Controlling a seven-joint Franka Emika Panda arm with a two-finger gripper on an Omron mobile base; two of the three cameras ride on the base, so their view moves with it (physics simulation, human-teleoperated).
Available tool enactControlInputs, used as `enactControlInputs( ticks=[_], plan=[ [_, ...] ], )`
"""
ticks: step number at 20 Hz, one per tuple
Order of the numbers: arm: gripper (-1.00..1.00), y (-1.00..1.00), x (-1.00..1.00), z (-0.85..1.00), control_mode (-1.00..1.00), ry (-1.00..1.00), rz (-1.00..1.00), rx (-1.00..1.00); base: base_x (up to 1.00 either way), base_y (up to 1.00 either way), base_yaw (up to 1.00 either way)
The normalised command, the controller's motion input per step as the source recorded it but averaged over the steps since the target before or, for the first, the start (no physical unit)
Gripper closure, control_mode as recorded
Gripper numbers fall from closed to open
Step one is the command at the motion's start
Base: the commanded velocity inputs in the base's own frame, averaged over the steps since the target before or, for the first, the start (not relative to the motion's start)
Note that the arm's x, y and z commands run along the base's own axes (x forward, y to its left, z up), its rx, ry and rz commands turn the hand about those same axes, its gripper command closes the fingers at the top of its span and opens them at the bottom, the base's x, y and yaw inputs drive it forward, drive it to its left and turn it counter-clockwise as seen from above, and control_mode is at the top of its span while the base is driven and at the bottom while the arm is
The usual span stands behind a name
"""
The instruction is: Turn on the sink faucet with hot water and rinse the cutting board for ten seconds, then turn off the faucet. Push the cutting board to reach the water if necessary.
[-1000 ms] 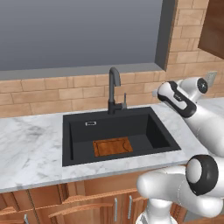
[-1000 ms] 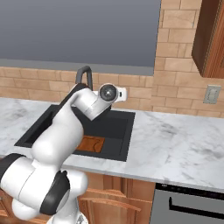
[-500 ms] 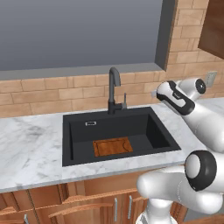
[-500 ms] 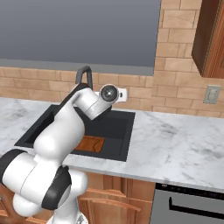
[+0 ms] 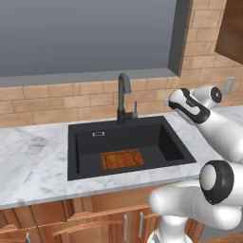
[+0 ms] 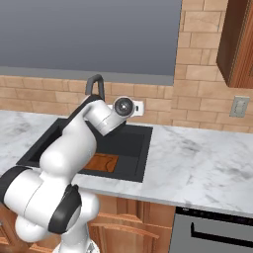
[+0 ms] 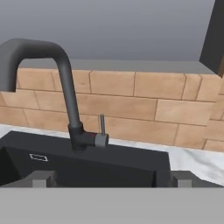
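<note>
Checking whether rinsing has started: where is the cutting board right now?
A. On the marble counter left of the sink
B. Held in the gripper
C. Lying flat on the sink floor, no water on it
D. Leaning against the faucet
C: the cutting board lies flat on the floor of the sink, toward the front, and no stream falls from the faucet.

The sink (image 5: 85, 142) looks dull black and smooth. The faucet (image 7: 65, 83) is dull black too, with a grey metal handle (image 7: 102, 127). The cutting board (image 5: 122, 159) is reddish-brown wood. The surface (image 5: 33, 156) is smooth white marble with grey streaks. The wall (image 7: 131, 105) is rough tan brick.
</note>
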Motion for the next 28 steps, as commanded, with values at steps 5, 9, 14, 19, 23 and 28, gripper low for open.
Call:
enactControlInputs(
  ticks=[5,9,14,19,23,28],
  plan=[
    [-1.0,0.0,0.06,-0.07,-1.0,-0.02,0.0,0.0,0.0,0.0,0.0],
    [-1.0,0.0,0.12,-0.07,-1.0,-0.04,0.0,0.0,0.0,0.0,0.0],
    [-1.0,0.0,0.17,-0.03,-1.0,-0.05,0.0,0.0,0.0,0.0,0.0],
    [-1.0,0.0,0.17,0.0,-1.0,-0.06,0.0,0.0,0.0,0.0,0.0],
    [-1.0,0.0,0.19,0.0,-1.0,-0.05,0.0,0.0,0.0,0.0,0.0],
    [-1.0,0.01,0.22,0.0,-1.0,-0.04,0.0,0.0,0.0,0.0,0.0]
  ],
)
